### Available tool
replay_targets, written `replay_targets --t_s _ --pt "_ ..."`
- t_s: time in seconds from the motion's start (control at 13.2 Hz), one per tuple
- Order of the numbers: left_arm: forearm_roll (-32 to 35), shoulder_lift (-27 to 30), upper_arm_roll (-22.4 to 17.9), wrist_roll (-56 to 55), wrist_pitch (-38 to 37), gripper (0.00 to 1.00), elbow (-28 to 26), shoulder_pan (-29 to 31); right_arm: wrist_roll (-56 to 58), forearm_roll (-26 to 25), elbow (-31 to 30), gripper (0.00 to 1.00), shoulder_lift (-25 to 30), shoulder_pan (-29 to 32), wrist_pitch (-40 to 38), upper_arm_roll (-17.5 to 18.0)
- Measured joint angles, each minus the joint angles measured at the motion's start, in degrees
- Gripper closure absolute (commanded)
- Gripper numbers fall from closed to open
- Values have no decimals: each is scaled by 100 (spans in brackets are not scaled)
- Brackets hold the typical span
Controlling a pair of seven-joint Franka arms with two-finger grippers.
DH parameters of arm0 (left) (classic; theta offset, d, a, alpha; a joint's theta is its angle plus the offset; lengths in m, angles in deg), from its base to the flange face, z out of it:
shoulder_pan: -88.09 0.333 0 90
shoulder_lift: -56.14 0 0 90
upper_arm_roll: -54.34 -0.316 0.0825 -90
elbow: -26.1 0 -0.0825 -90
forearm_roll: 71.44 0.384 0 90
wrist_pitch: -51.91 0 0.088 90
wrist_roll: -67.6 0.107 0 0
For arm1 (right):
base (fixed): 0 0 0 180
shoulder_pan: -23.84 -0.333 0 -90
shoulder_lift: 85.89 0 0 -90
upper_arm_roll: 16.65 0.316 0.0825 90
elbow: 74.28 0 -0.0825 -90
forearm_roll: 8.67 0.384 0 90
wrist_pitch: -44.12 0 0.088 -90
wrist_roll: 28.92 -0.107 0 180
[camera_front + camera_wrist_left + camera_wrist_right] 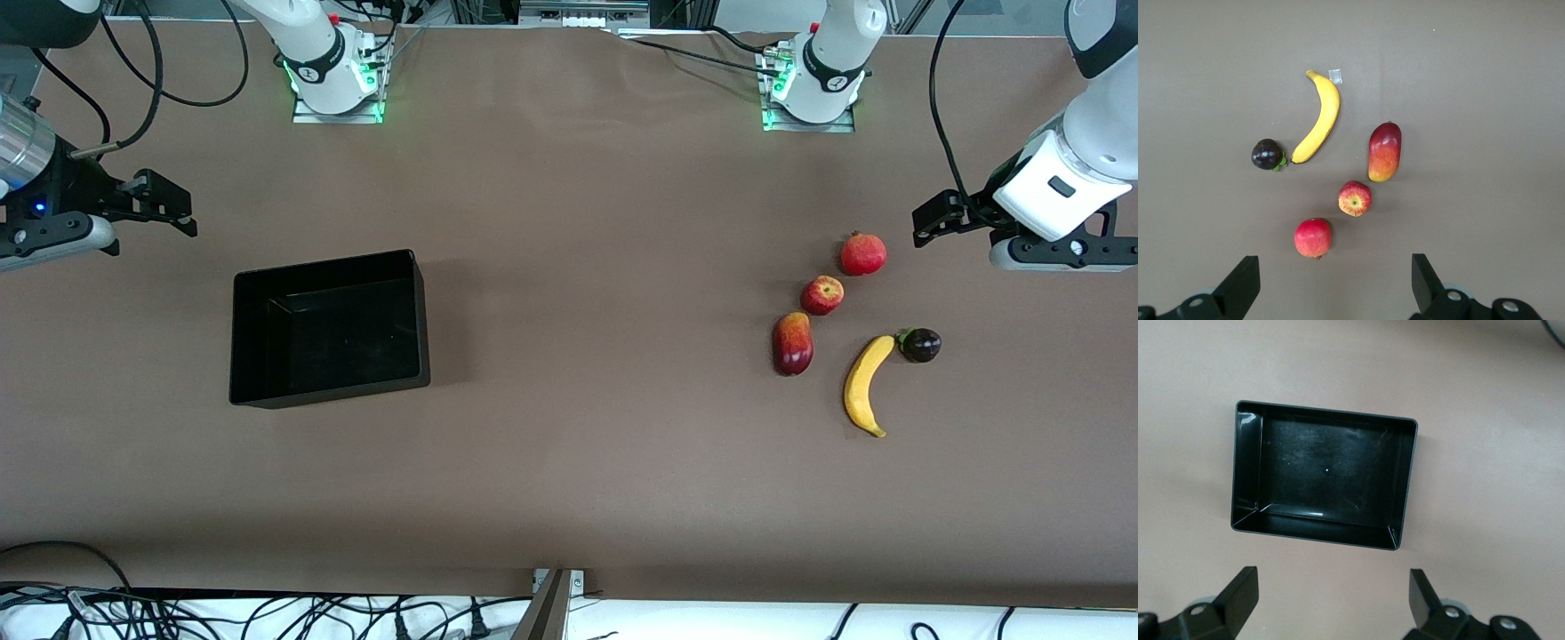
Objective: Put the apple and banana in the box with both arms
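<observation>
The apple [822, 295], small and red with yellow patches, lies on the table among other fruit toward the left arm's end; it also shows in the left wrist view [1355, 198]. The curved yellow banana [866, 384] lies nearer the front camera than the apple, and shows in the left wrist view [1319, 119]. The black box [329, 327] stands empty toward the right arm's end, seen in the right wrist view [1323, 473]. My left gripper [929, 220] is open and empty, up in the air beside the fruit [1335, 283]. My right gripper [173, 206] is open and empty, up beside the box [1331, 600].
A pomegranate [863, 253] lies farther from the camera than the apple. A red-and-yellow mango [793, 343] lies beside the banana. A dark round fruit [920, 345] touches the banana's tip. Cables run along the table's near edge.
</observation>
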Motion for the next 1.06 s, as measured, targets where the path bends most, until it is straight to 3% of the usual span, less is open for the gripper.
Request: replay_targets --t_s 0.15,0.38,0.84,0.91,1.06 --pt "0 0 0 0 0 0 1 0 -36 -1 -291 0 -122 3 224 -25" --pt "0 4 0 0 -2 0 2 0 -53 -2 -1210 0 -490 45 1456 -81" --pt "0 8 0 0 -8 0 4 0 122 26 -2025 2 -1838 480 3601 -129" --pt "0 8 0 0 -8 0 4 1 172 96 -2118 13 -2009 563 3803 -131" --pt "0 8 0 0 -9 0 4 0 267 322 -2253 58 -2237 637 3939 -130"
